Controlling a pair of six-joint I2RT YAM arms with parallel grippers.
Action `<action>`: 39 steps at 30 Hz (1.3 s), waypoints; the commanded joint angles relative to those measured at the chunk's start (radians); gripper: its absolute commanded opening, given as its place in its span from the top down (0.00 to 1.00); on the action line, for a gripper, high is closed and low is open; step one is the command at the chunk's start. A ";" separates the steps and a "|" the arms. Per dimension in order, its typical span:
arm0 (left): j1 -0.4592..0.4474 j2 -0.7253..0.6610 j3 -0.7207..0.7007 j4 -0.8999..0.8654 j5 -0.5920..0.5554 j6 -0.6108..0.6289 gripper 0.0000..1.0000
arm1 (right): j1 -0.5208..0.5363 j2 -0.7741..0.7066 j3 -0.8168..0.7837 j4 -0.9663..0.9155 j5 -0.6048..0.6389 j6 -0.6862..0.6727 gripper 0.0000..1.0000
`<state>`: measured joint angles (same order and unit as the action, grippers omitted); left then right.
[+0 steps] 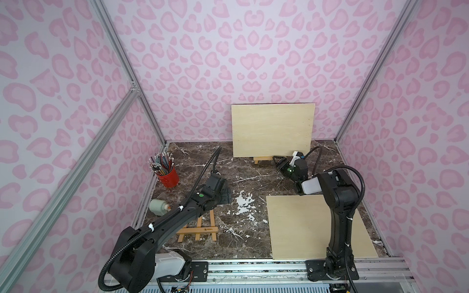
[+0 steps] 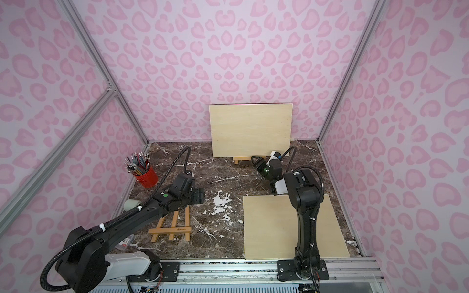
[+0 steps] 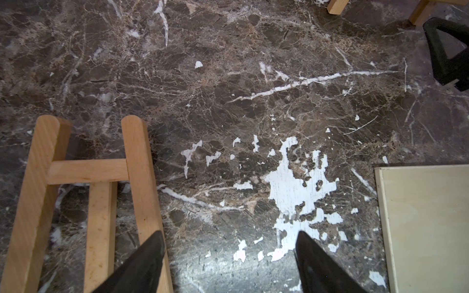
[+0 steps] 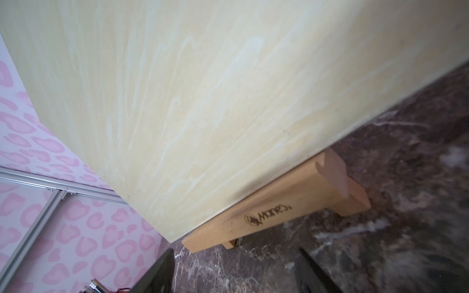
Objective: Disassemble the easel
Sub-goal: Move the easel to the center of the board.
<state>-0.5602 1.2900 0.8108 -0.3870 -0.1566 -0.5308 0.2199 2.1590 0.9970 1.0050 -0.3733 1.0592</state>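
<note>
Two easels in play on the marble tabletop. At the back, upright on its feet, the far easel, with the upright board seated on it and leaning toward the patterned wall. Right beside that board's lower corner, low over the marble, the right gripper: jaws apart, nothing between them. Same story from the right wrist view, fingertips spread wide, facing the ledge with its burnt-in logo and the board's bottom edge sitting on it, touching neither. Over on the left front, flat on the marble, the near easel, feet toward the front rail, top end hidden under the left arm in both top views. Just past that top end, the left gripper, jaws apart and empty over a white-flecked patch of marble; one fingertip overlapping the easel's outer rail, contact impossible to tell. Front right, lying flat under the reaching right arm, the flat board. Off by the left wall, a red cup bristling with pencils, and nearer the front a grey-green cylinder on its side.
</note>
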 commanded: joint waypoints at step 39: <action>0.000 0.002 0.004 0.023 -0.022 0.023 0.17 | 0.003 0.241 0.144 0.209 0.057 0.259 0.78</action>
<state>-0.5602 1.2976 0.8097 -0.3649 -0.1654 -0.5194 0.2222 2.3825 1.1427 1.2163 -0.3298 1.3769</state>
